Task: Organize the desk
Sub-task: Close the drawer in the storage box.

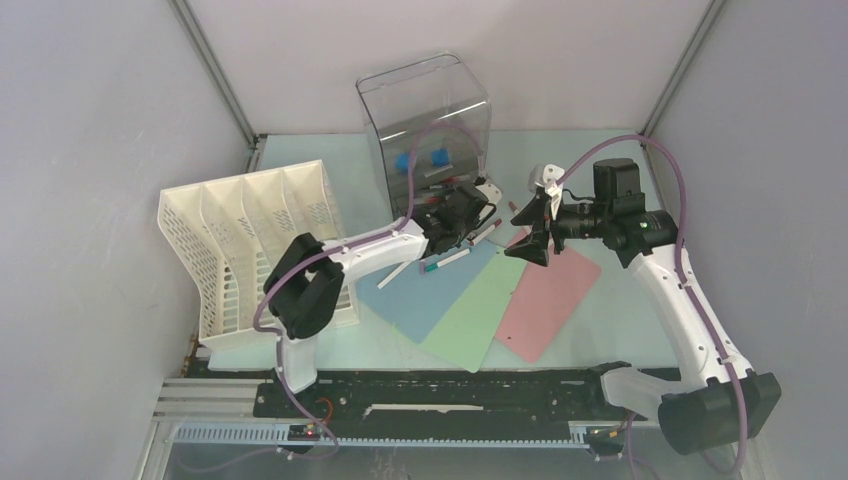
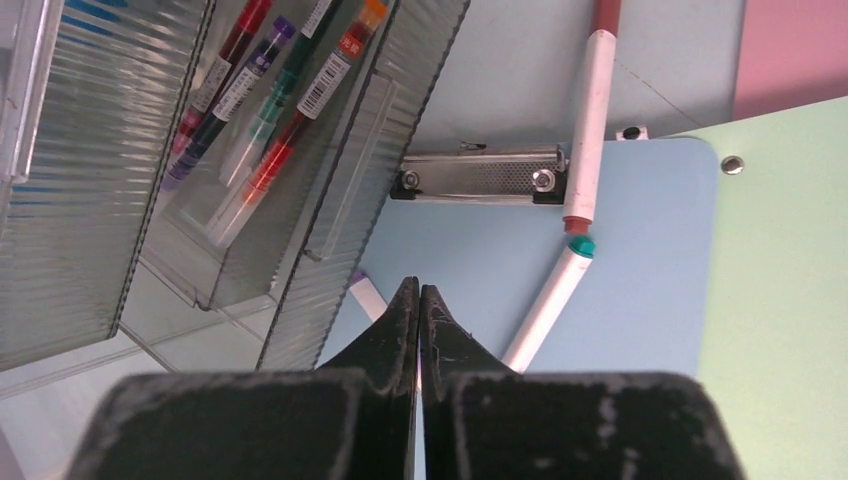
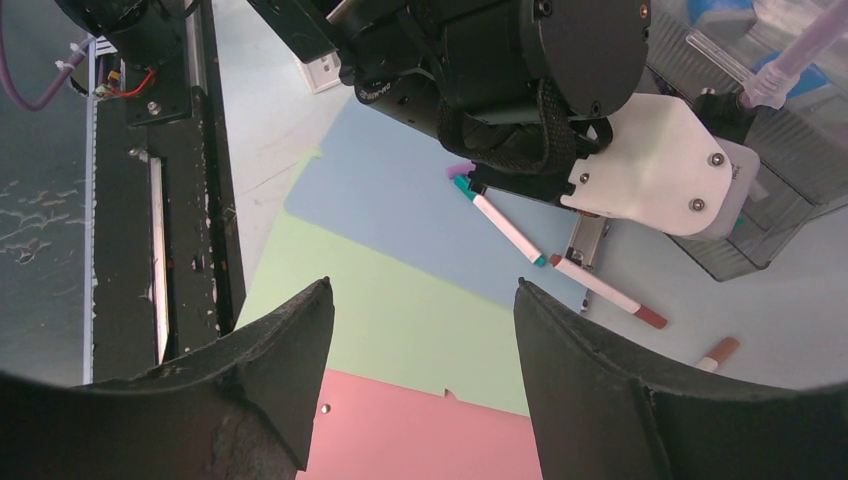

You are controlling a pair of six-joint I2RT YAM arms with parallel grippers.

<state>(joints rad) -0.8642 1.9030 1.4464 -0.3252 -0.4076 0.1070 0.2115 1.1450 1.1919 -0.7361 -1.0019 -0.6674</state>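
The desk (image 1: 620, 325) is a pale mint-green top with three clipboards fanned across its middle: blue (image 1: 425, 300), green (image 1: 470, 320) and pink (image 1: 550, 295). My left gripper (image 2: 418, 290) is shut with nothing between its fingers. It points down at the blue clipboard (image 2: 620, 300), just in front of the open drawer (image 2: 270, 110), which holds several markers. A purple-capped marker (image 2: 366, 295) lies partly hidden under its fingers. A green-capped marker (image 2: 550, 295) and a red marker (image 2: 590, 120) lie by the metal clip (image 2: 480, 175). My right gripper (image 3: 420, 290) hangs open above the green clipboard (image 3: 400, 320) and pink clipboard (image 3: 420, 430).
A white slotted file rack (image 1: 250, 230) stands at the left. The clear drawer box (image 1: 425, 110) stands at the back centre. Another red-tipped marker (image 3: 720, 352) lies on the desk near the box. Grey walls close in the sides, and a black rail (image 1: 440, 390) runs along the front.
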